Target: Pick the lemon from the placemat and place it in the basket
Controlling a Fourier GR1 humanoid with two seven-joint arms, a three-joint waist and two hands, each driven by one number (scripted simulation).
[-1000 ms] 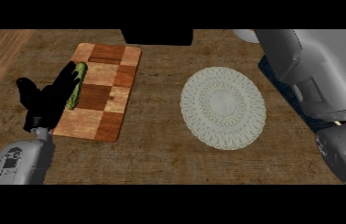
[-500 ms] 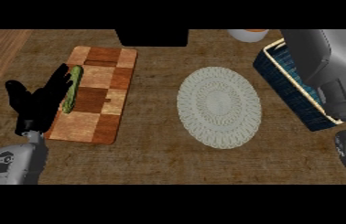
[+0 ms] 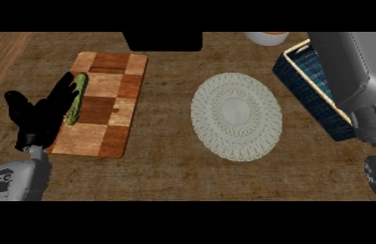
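Observation:
The round white placemat (image 3: pixel 236 116) lies on the counter's middle with nothing on it. No lemon shows anywhere. The dark blue basket (image 3: pixel 308 91) with a pale rim stands at the right, partly covered by my grey right forearm (image 3: pixel 345 71), which runs up past the view's top; its hand is out of sight. At the left edge my left hand (image 3: pixel 38 116) rests open, fingers up, beside a green vegetable (image 3: pixel 75 104).
A checkered wooden cutting board (image 3: pixel 103 108) lies at the left under the green vegetable. A white bowl (image 3: pixel 266 37) shows at the back right, and a black block (image 3: pixel 161 41) at the back middle.
My right forearm has swung up and to the right, uncovering the blue basket. The left hand has shifted slightly left and lower beside the board.

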